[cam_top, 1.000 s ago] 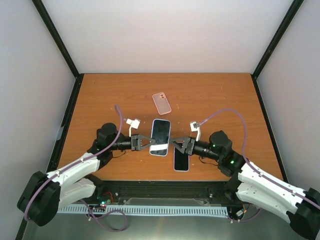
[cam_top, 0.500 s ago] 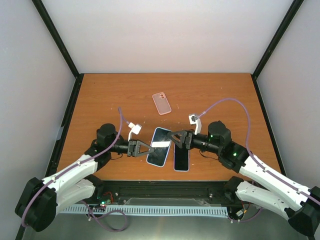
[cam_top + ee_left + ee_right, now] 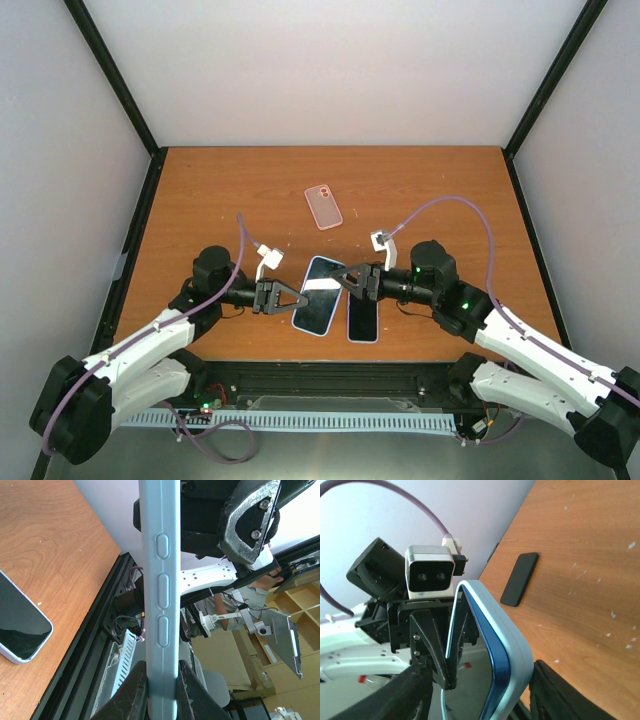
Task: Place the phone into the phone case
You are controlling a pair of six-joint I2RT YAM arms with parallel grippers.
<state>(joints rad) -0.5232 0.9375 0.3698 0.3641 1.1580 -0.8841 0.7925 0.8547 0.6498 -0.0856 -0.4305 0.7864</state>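
A light-blue phone case (image 3: 318, 295) with a dark-screened phone in it hangs tilted well above the table. My left gripper (image 3: 287, 297) is shut on its lower left edge. The left wrist view shows the case's button side (image 3: 160, 580) pinched between my left gripper's (image 3: 161, 667) jaws. In the right wrist view a blue phone edge (image 3: 496, 662) sits inside the case rim (image 3: 515, 640). My right gripper (image 3: 348, 279) is open around the case's upper right corner. In its own view (image 3: 480, 685), one finger (image 3: 550, 690) is against the case back and the other stands off the screen.
A second phone (image 3: 362, 320) with a pale edge lies flat near the table's front edge, also in the left wrist view (image 3: 20, 620). A pink case (image 3: 323, 206) lies at mid-back. A dark flat slab (image 3: 519, 580) lies on the wood.
The cased phone has come nearer and tilted, its lower end swung left in my left gripper. My right gripper has barely moved and is at its upper right corner.
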